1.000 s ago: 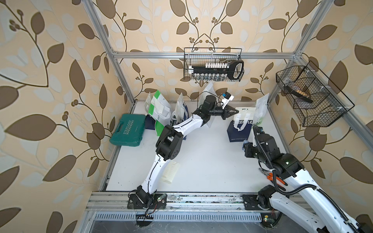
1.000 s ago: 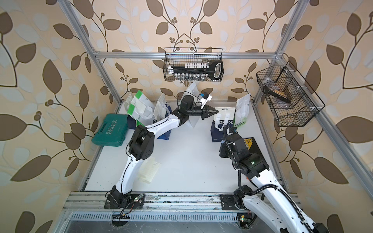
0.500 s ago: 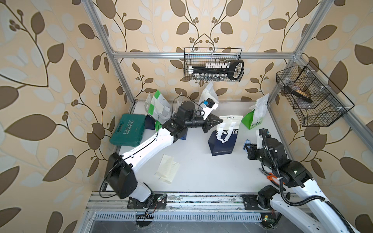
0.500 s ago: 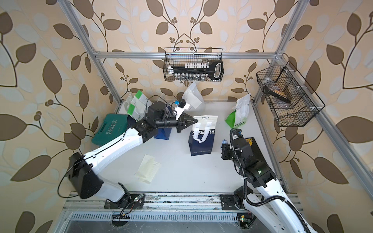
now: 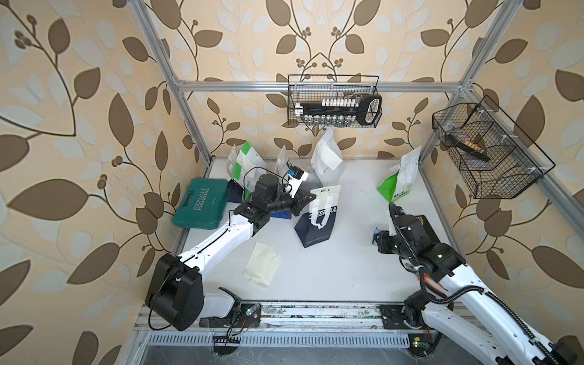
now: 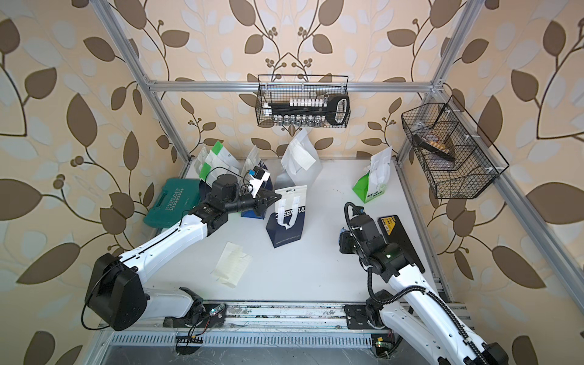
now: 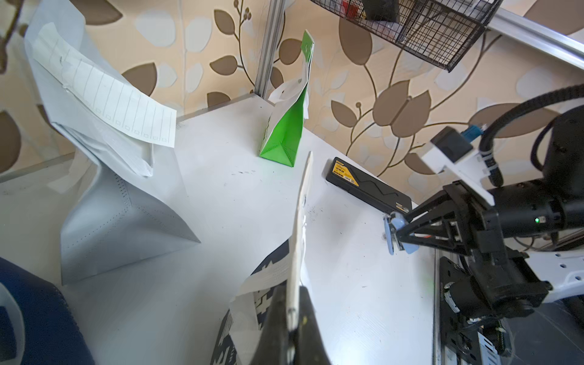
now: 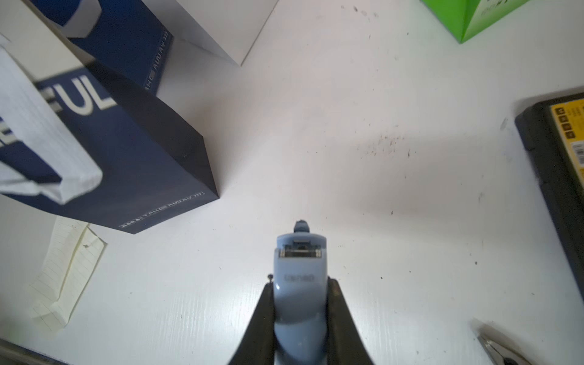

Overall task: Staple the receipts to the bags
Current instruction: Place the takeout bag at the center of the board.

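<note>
One navy bag [image 5: 316,227] near table [image 5: 347,278] middle, white handles and pale lettering, tilted. Top edge pinched by left gripper [image 5: 309,199], jaws pressed together on it. From left wrist view, thin cream sheet rising edge-on between the fingers [image 7: 273,319]; bag flap or slip, cannot tell.

Against back wall, white bag [image 5: 328,170] with lined receipt [image 7: 104,91] hanging on its face. Near back right corner, green-and-white bag [image 5: 390,189], upright.

Toward front, loose receipts [image 5: 262,265] flat on table in small overlapping pile, apart from navy bag.

Right gripper [image 8: 300,284] clamped on light-blue stapler [image 8: 300,268], nose pointing across bare table, well apart from navy bag. Touching table or not, cannot tell.

Teal case [image 5: 200,203] at left edge. Black case [image 7: 363,186] beside right arm.
</note>
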